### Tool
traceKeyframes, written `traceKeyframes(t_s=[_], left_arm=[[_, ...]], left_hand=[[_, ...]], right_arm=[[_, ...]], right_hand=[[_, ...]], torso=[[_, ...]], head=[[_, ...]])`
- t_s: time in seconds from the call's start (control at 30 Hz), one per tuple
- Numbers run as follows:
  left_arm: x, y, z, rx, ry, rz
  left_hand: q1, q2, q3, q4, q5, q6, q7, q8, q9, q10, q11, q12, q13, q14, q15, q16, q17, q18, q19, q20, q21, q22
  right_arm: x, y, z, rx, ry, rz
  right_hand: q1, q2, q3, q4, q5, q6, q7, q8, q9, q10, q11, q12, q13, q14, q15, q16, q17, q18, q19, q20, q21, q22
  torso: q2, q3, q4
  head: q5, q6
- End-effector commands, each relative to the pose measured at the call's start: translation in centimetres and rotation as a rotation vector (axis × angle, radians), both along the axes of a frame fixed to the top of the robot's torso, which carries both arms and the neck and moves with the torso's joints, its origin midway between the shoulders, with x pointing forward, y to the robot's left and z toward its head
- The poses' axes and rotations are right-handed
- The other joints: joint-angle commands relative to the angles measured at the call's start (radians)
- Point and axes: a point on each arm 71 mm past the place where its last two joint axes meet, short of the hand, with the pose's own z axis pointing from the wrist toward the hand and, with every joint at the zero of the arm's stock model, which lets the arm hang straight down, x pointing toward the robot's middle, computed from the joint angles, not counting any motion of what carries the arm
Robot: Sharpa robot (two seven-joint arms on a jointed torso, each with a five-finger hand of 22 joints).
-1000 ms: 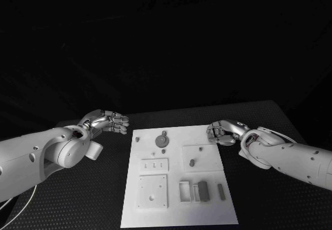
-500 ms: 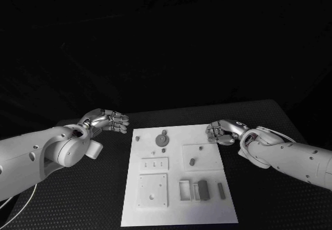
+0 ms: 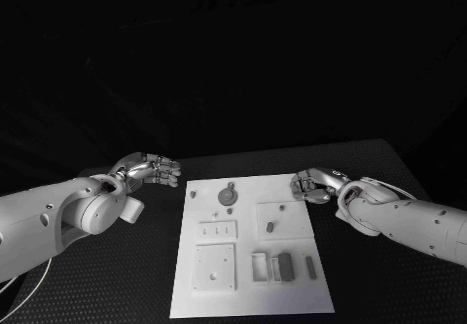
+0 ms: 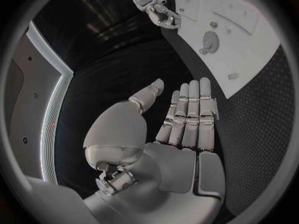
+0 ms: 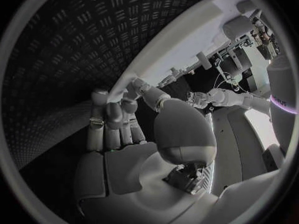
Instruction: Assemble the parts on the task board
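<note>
The white task board (image 3: 248, 297) lies in the middle of the black table. On it are a grey round part (image 3: 226, 197), a grey block (image 3: 285, 267) beside a white open frame (image 3: 261, 267), and a thin grey bar (image 3: 310, 266). My left hand (image 3: 152, 169) hovers just off the board's far left corner, holding nothing; the left wrist view shows its fingers (image 4: 187, 114) straight and the thumb apart. My right hand (image 3: 313, 185) sits at the board's far right edge, its fingers (image 5: 115, 117) slightly bent by the board (image 5: 187, 40), with nothing seen in them.
Smaller grey pieces (image 3: 270, 228) dot the right-hand raised white plate and the bare board. A square plate with holes (image 3: 215, 268) occupies the near left. Black textured table surface (image 3: 107, 283) surrounds the board on both sides.
</note>
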Motion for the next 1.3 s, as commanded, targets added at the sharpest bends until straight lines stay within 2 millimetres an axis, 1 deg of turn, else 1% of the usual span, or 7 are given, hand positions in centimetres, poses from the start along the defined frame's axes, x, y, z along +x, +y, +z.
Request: traceKeyframes(t_s=[0.03, 0.2, 0.4, 0.6, 0.9, 1.1, 1.3], left_arm=[[0.0, -0.2, 0.1, -0.004, -0.004, -0.016], [0.0, -0.2, 0.0, -0.001, -0.001, -0.009], [0.0, -0.2, 0.0, 0.004, -0.003, -0.012], [0.0, -0.2, 0.0, 0.005, -0.003, -0.013], [0.0, -0.2, 0.0, 0.005, -0.002, -0.014], [-0.1, -0.3, 0.0, 0.007, -0.002, -0.018], [-0.1, -0.4, 0.0, 0.026, -0.009, -0.028]], left_hand=[[-0.007, -0.003, 0.000, 0.001, 0.000, -0.002, 0.005, -0.006, 0.001, 0.005, 0.001, -0.006, 0.002, 0.006, 0.003, -0.003, 0.001, 0.007, -0.001, 0.003, -0.006, 0.001], [-0.007, -0.002, 0.000, 0.001, 0.000, -0.002, 0.005, -0.006, 0.001, 0.005, 0.001, -0.006, 0.002, 0.006, 0.003, -0.004, 0.001, 0.007, 0.000, 0.003, -0.006, 0.002], [-0.008, 0.002, 0.001, 0.003, 0.000, 0.000, 0.004, -0.005, 0.002, 0.007, 0.000, -0.006, 0.004, 0.008, 0.003, -0.004, 0.003, 0.008, 0.001, 0.003, -0.006, 0.002], [-0.009, 0.004, 0.001, 0.005, 0.000, 0.002, 0.003, -0.004, 0.003, 0.008, 0.000, -0.006, 0.005, 0.009, 0.002, -0.005, 0.005, 0.008, 0.002, 0.003, -0.006, 0.003], [-0.010, 0.004, 0.000, 0.006, 0.000, 0.002, 0.003, -0.004, 0.003, 0.008, -0.001, -0.007, 0.006, 0.009, 0.002, -0.005, 0.006, 0.008, 0.002, 0.002, -0.006, 0.003], [-0.010, 0.007, 0.001, 0.007, 0.000, 0.006, 0.001, -0.002, 0.004, 0.010, -0.001, -0.007, 0.008, 0.011, 0.002, -0.006, 0.008, 0.008, 0.003, 0.002, -0.006, 0.004], [-0.016, 0.022, 0.002, 0.016, 0.000, 0.033, -0.011, 0.010, 0.010, 0.023, -0.007, -0.004, 0.017, 0.024, -0.004, -0.006, 0.018, 0.009, 0.013, -0.002, -0.004, 0.009]], right_arm=[[0.0, 0.0, -0.2, -0.018, 0.020, 0.002], [0.1, -0.3, -0.3, -0.021, 0.019, -0.002], [0.1, -0.1, -0.2, -0.003, 0.016, -0.007], [0.1, 0.3, -0.2, 0.005, 0.019, 0.001], [0.1, 0.5, -0.2, 0.012, 0.022, 0.002], [0.2, 0.6, -0.2, 0.017, 0.019, -0.019], [0.2, 1.1, -0.1, 0.057, 0.020, -0.051]], right_hand=[[0.000, 0.005, -0.003, -0.007, 0.006, 0.227, -0.031, 0.005, 0.001, -0.027, -0.034, -0.001, -0.001, -0.004, -0.013, 0.003, -0.002, 0.011, 0.006, 0.001, 0.006, 0.017], [0.000, 0.007, -0.002, -0.008, 0.006, 0.226, -0.030, 0.004, 0.002, -0.028, -0.034, -0.002, -0.001, -0.004, -0.013, 0.002, -0.002, 0.011, 0.005, 0.001, 0.005, 0.017], [-0.001, 0.027, 0.000, -0.014, 0.006, 0.236, -0.033, 0.011, 0.011, -0.021, -0.037, -0.001, -0.001, 0.000, -0.015, 0.003, -0.002, 0.011, 0.010, -0.001, 0.007, 0.016], [-0.003, 0.034, 0.000, -0.023, 0.006, 0.243, -0.035, 0.014, 0.018, -0.013, -0.039, 0.002, 0.000, 0.006, -0.018, 0.006, -0.001, 0.011, 0.015, -0.005, 0.010, 0.017], [-0.008, 0.035, -0.001, -0.027, 0.006, 0.248, -0.037, 0.017, 0.022, -0.008, -0.041, 0.004, 0.001, 0.008, -0.019, 0.006, -0.001, 0.011, 0.017, -0.006, 0.010, 0.017], [-0.014, 0.032, -0.002, -0.028, 0.006, 0.255, -0.040, 0.020, 0.028, -0.003, -0.043, 0.007, 0.003, 0.010, -0.021, 0.007, -0.001, 0.011, 0.018, -0.007, 0.011, 0.017], [-0.028, 0.028, -0.004, -0.022, 0.006, 0.266, -0.046, 0.027, 0.038, 0.007, -0.049, 0.011, 0.007, 0.016, -0.025, 0.009, -0.001, 0.011, 0.024, -0.009, 0.013, 0.017]], torso=[[0.000, 0.0002, 0.0002], [0.000, 0.0006, 0.0001], [0.000, 0.0014, -0.0009], [0.000, 0.0002, 0.0000], [0.000, -0.0005, 0.0004], [0.000, -0.0007, -0.0006], [0.000, -0.0010, 0.0004]], head=[[0.000, 0.000], [-0.001, -0.002], [-0.001, -0.003], [-0.002, -0.005], [-0.003, -0.005], [-0.003, -0.006], [-0.005, -0.005]])
